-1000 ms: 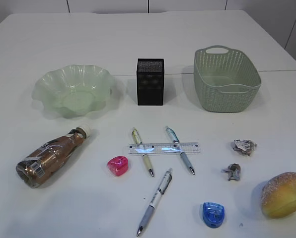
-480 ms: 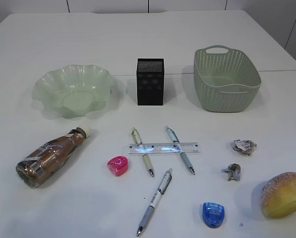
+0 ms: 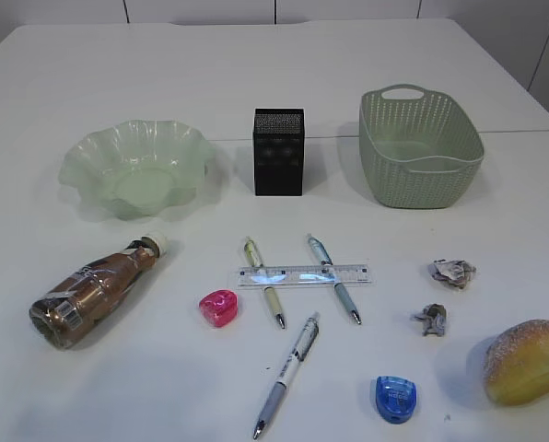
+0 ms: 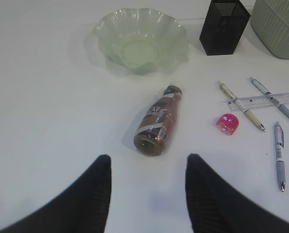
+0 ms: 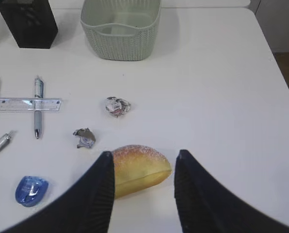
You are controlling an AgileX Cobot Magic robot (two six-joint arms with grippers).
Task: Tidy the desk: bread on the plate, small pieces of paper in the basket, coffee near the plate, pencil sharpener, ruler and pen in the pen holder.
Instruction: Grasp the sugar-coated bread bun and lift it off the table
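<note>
The bread [image 3: 528,361] lies at the front right; in the right wrist view the bread [image 5: 137,170] sits between the tips of my open right gripper [image 5: 144,160], apart from both. The brown coffee bottle [image 3: 95,290] lies on its side; my open left gripper [image 4: 147,162] hovers just short of the bottle's base [image 4: 159,124]. The ruler [image 3: 304,274] rests across two pens [image 3: 263,281] [image 3: 333,276]; a third pen [image 3: 287,373] lies nearer. There is a pink sharpener [image 3: 219,308], a blue sharpener [image 3: 396,398] and two paper scraps [image 3: 451,273] [image 3: 431,319]. Neither gripper shows in the exterior view.
The green wavy plate [image 3: 134,168] stands at the back left, the black mesh pen holder [image 3: 278,152] in the middle and the green basket [image 3: 419,147] at the back right. The table's right edge [image 5: 280,68] is well away from the bread.
</note>
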